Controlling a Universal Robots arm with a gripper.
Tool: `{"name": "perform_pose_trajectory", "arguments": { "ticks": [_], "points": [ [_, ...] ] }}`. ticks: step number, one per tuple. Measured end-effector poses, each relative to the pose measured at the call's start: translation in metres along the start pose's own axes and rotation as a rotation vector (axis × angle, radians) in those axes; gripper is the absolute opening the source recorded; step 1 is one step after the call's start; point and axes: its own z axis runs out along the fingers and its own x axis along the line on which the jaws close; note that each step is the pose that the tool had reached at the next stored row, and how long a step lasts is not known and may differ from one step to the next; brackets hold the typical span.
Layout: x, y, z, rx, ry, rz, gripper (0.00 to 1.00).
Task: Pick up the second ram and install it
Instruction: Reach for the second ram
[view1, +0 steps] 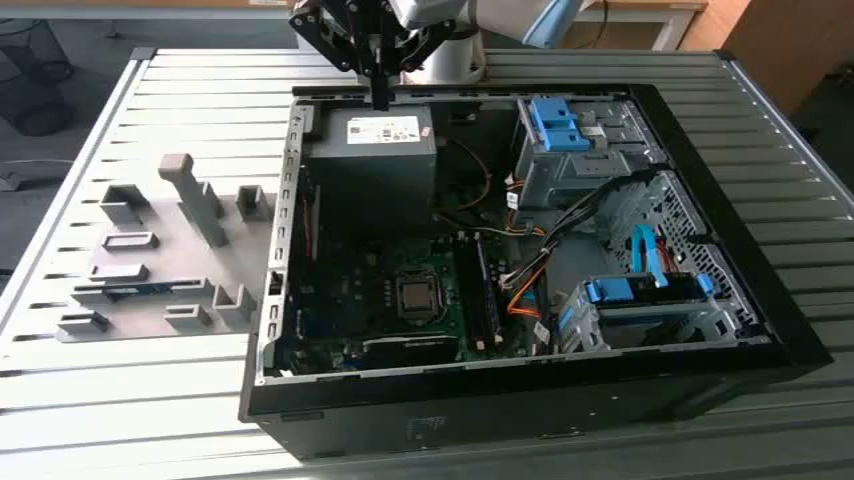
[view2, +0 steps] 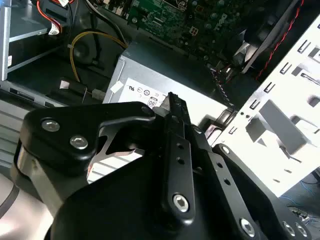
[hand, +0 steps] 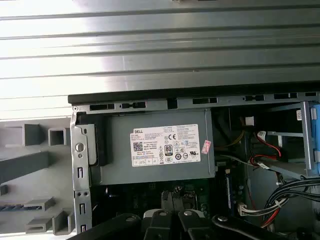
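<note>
Gripper (view1: 382, 98) is hanging above the power supply (view1: 374, 150) in the exterior view, and I am reading its jaws as pressed together on nothing. The ram (view1: 138, 291) is lying in the grey holder (view1: 187, 255) at the exterior view's left, well apart from the gripper. Second wrist view is giving me the closed fingers (view2: 177, 150) over the supply's label (view2: 142, 92); first wrist view is showing that label too.

The second ram (view1: 134, 291) seemingly rests among holder blocks (view1: 194, 205).

Exterior view looks down on the whole computer case (view1: 467, 425); both wrist views share its power supply (hand: 160, 145) (view2: 170, 70).
</note>
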Motion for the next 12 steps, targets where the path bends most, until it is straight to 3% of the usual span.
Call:
{"name": "perform_pose_trajectory", "arguments": {
  "ticks": [12],
  "points": [
    [0.0037,-0.0003,-0.0001,0.0000,0.0000,0.000,0.11]
  ]
}}
